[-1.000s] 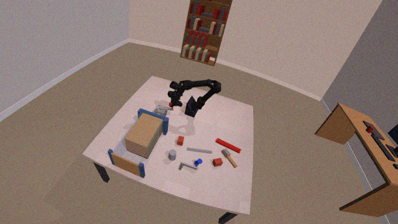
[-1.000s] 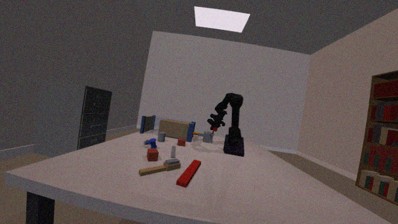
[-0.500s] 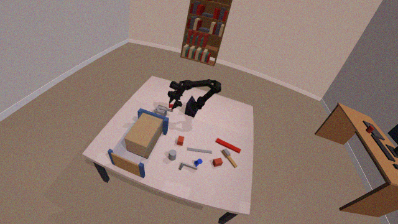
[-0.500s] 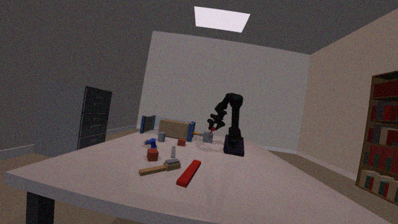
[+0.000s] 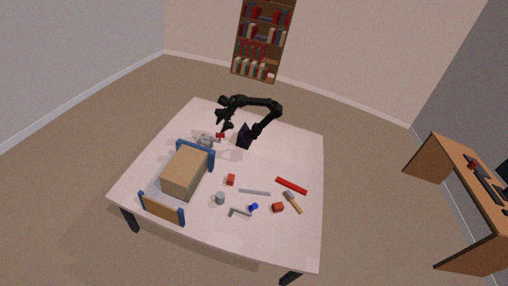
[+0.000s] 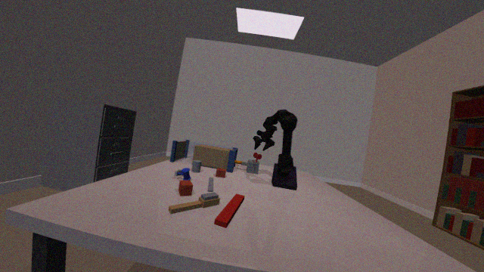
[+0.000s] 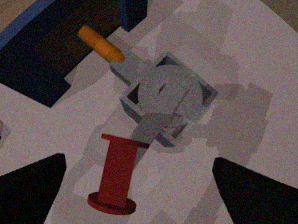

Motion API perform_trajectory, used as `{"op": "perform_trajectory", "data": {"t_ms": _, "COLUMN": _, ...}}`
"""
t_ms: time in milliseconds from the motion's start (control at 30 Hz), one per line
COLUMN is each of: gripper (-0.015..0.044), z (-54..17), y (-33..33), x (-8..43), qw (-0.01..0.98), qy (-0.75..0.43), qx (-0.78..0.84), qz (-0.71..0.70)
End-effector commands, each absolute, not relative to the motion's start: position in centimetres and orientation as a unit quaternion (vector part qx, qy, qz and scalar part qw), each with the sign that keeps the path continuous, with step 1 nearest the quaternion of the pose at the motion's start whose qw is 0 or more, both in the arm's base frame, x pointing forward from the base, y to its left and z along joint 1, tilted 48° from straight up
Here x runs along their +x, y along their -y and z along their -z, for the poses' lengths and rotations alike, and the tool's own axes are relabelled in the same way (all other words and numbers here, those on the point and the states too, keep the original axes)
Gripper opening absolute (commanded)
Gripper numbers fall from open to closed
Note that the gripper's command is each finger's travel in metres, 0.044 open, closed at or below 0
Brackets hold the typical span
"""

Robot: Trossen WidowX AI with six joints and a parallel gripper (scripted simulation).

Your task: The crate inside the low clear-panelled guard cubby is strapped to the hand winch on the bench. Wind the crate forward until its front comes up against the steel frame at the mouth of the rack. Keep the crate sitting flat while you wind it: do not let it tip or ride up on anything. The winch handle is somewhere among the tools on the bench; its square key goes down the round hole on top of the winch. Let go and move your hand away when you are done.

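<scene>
Crate (image 5: pixel 184 171) (image 6: pixel 212 156): matt, cardboard-like. Winch (image 5: pixel 205 140) (image 6: pixel 252 166) (image 7: pixel 170 95): dull grey, metal-like. Crank grip (image 5: pixel 220 136) (image 6: pixel 257 156) (image 7: pixel 118 172): smooth, plastic-like red. Hammer handle (image 5: pixel 296 205) (image 6: pixel 185 206): wood-like. Bench (image 5: pixel 278 151) (image 6: pixel 302 223) (image 7: pixel 240 60): matt.

In the close view, both tips of the jaws (image 5: pixel 225 121) (image 6: pixel 263 146) are in view, and the strap (image 6: pixel 239 162) looks too tiny to follow from far away.

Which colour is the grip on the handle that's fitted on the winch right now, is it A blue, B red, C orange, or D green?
B: the upright spool-shaped grip on the arm reaching out from the winch is red.
</scene>
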State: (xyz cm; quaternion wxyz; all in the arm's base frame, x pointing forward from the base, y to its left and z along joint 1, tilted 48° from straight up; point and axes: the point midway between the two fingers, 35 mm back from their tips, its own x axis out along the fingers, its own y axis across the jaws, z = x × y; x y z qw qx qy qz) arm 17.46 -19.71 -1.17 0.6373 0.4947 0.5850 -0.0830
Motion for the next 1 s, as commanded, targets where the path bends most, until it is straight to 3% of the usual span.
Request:
{"op": "perform_trajectory", "data": {"t_ms": 0, "gripper": 0.044, "z": 0.6, "y": 20.0, "x": 17.3, "qw": 0.635, "qy": -0.589, "qx": 0.494, "qz": 0.08}}
{"op": "perform_trajectory", "data": {"t_ms": 400, "gripper": 0.044, "z": -4.6, "y": 22.0, "x": 14.4, "qw": 0.633, "qy": -0.59, "qx": 0.495, "qz": 0.08}}
{"op": "perform_trajectory", "data": {"t_ms": 967, "gripper": 0.044, "z": 3.0, "y": 29.2, "x": 21.5, "qw": 0.552, "qy": -0.672, "qx": 0.494, "qz": 0.028}}
